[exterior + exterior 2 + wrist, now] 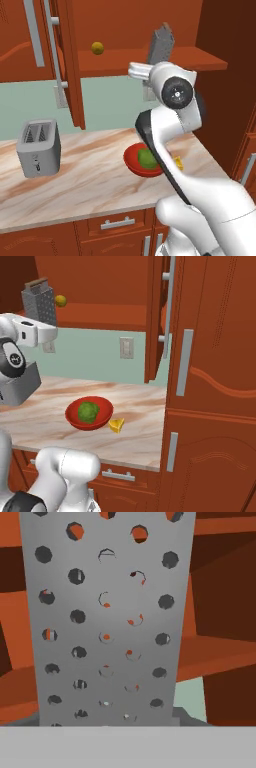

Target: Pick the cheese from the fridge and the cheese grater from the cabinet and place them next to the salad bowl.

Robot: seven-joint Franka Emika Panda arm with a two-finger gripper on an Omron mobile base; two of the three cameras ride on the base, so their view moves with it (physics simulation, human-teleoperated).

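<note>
Held upright in front of the shelf of the open cabinet (192, 57), the cheese grater (161, 42) has its long axis vertical, its narrower top with the loop handle pointing up and its wider base down. It is grey metal, a tapered box, and in the hand view its broad face (107, 619) is peppered with rows of round holes through which the reddish-brown wood behind shows. The robot's hand is raised right in front of the grater's lower part; the claw is closed around the grater, holding it.

A small round yellow fruit (97, 48) sits on the shelf, well to the left of the grater in the left base view. The cabinet door (67, 60) is swung open, smooth wood with a long silver bar handle (54, 52).

Below, on the marbled beige and tan counter (85, 175), the shallow red salad bowl (90, 412) holds a green leafy ball. The cheese (117, 425), a small yellow-orange wedge, lies on the counter just beside the bowl's rim, its thin end pointing roughly away from the bowl. A boxy silver toaster (39, 148) with two top slots stands well apart at the counter's left end.
</note>
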